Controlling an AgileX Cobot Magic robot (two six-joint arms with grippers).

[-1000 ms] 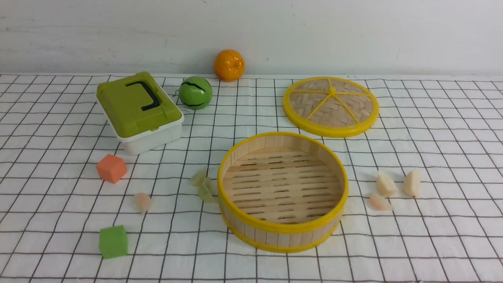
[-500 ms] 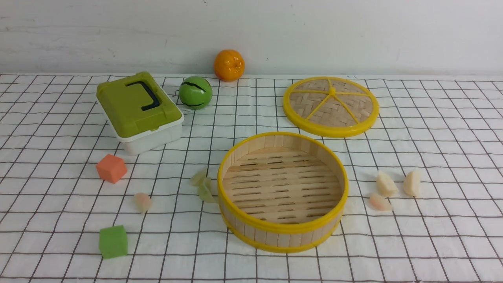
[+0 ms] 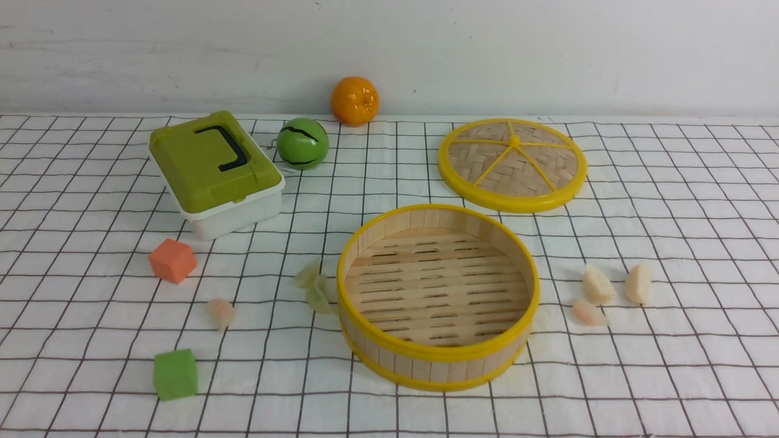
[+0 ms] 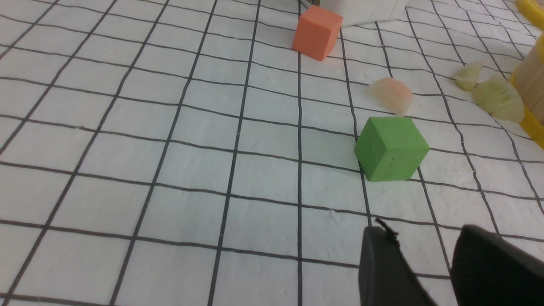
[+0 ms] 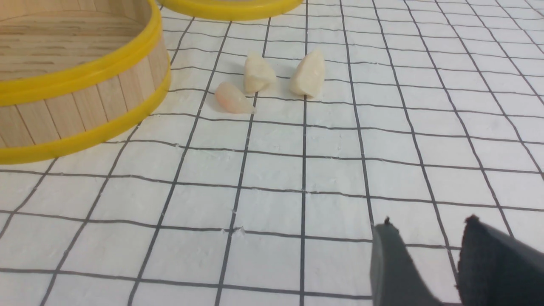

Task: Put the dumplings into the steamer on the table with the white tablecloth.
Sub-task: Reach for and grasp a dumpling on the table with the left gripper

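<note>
White cloth with dark grid lines [image 3: 292, 395] holds a bamboo steamer [image 3: 438, 292], centred, with two green dumplings [image 3: 317, 292] beside its left wall, a pink dumpling [image 3: 221, 313] farther left, and two cream dumplings [image 3: 599, 286] and another pink dumpling [image 3: 588, 313] to its right; the left gripper [image 4: 418, 231] and right gripper [image 5: 429, 223] are each parted, gripping nothing
</note>
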